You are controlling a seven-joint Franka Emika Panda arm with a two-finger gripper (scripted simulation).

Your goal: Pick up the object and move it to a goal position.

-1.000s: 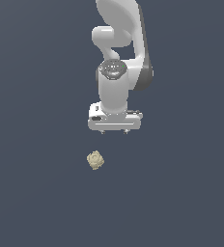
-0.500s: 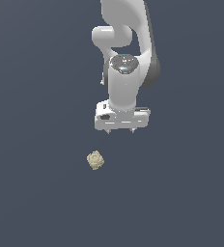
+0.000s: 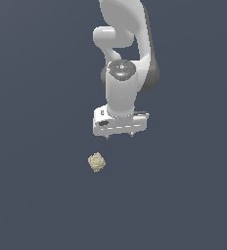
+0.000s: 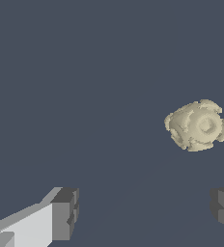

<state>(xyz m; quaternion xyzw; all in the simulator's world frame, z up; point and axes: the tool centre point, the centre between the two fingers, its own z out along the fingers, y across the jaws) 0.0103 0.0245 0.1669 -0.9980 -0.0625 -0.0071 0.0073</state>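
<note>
Exterior view: the white arm is holding its gripper (image 3: 119, 135) above a plain dark floor; the beige knobbly object (image 3: 97, 162) is lying below it, toward the exterior view's left, untouched. Wrist view: the fingers (image 4: 64, 213) are standing spread wide, gripping nothing, with the object (image 4: 197, 125) lying beyond them.

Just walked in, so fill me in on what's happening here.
A white robot arm hangs over a dark floor with its gripper pointing down, open and empty. A small knobbly beige lump lies on the floor, apart from the gripper and offset toward the exterior view's left. In the wrist view the lump is not between the fingers. Nothing is picked up yet.
</note>
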